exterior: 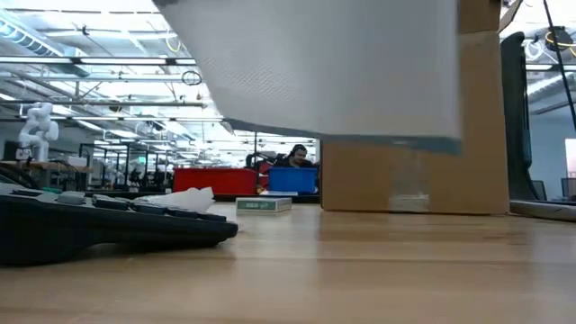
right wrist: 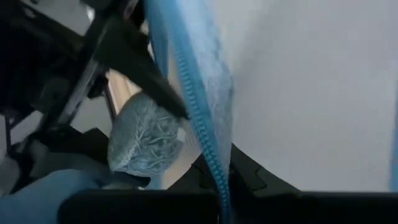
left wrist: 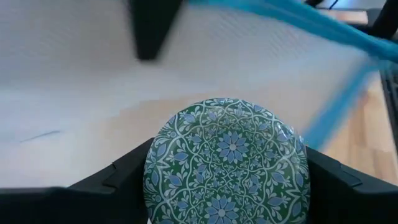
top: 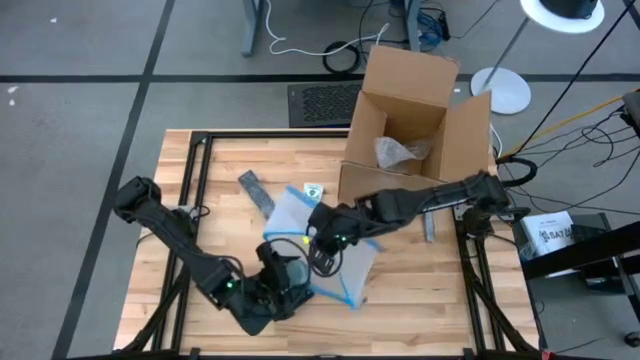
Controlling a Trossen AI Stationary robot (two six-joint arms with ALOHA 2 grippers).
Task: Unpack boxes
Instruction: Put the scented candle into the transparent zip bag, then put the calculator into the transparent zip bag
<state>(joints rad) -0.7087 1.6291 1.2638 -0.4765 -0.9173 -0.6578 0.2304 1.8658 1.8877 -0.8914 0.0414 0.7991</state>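
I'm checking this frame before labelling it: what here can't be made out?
- High view: left gripper tips, hidden under the clear blue-edged plastic pouch.
- Low view: brown cardboard box top, covered by the hanging pouch.
- Left wrist view: round green-and-blue patterned disc, lower part cut off by the edge.

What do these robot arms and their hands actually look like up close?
Both arms are dark, nearly black, built of jointed segments. Small green lights glow near the wrists of the left hand and the right hand. Each hand ends in two flat, black, wedge-shaped fingers.
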